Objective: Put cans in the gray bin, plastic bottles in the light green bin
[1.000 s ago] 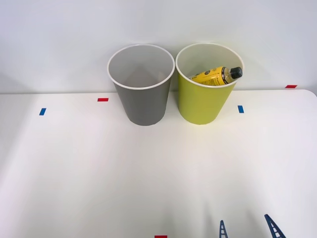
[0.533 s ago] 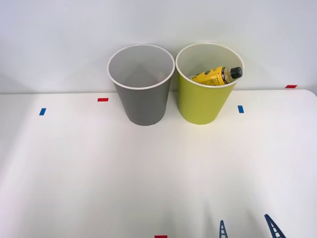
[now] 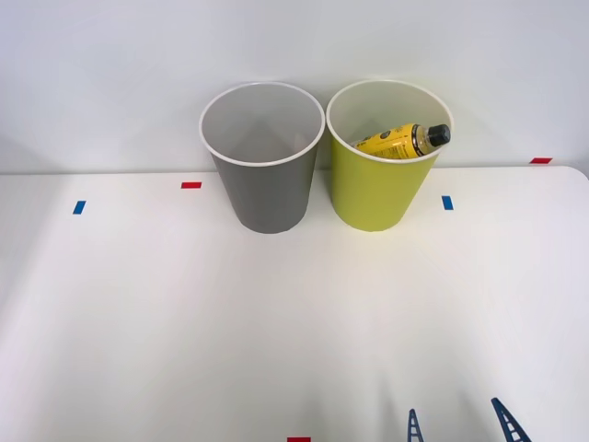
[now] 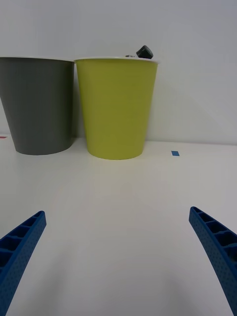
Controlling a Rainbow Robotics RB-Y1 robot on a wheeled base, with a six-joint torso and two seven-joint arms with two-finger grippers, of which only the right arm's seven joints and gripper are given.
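The gray bin (image 3: 264,158) stands at the back of the white table, and what I see of its inside holds nothing. Right beside it stands the light green bin (image 3: 382,157). A yellow plastic bottle (image 3: 401,141) with a black cap leans inside the green bin, the cap resting near the rim. In the right wrist view the gray bin (image 4: 38,106) and the light green bin (image 4: 117,108) stand ahead, with the bottle's black cap (image 4: 144,51) poking above the rim. My right gripper (image 3: 460,425) is open and holds nothing, low at the table's near edge. The can is out of view.
Small blue tape marks (image 3: 78,207) (image 3: 447,203) and red tape marks (image 3: 190,185) (image 3: 540,160) (image 3: 298,439) lie on the table (image 3: 276,322). A plain wall rises just behind the bins.
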